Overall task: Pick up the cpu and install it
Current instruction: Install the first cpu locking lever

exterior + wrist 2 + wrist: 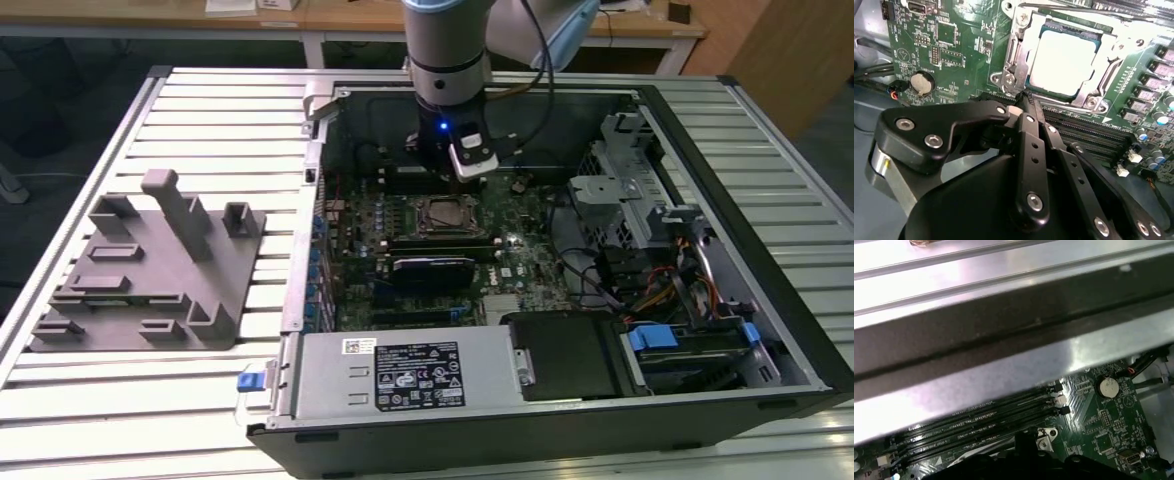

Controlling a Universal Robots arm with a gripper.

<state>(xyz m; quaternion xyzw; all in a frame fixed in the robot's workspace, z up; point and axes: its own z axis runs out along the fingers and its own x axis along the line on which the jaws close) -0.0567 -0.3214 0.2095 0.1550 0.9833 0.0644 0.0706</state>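
The flat square cpu with a pale silvery metal top [1064, 62] lies seated in the metal-framed socket [1014, 55] on the green motherboard [949, 45], as the second wrist view shows. The black linked-finger hand [1026, 102] sits just beside the socket's edge, over the long black memory slots [1089, 132], its fingertips drawn together and holding nothing. In the exterior view the hand [447, 170] hangs inside the open black computer case [787, 340], which rests on the slatted metal desk [160, 400] near a grey plastic fixture [154, 265].
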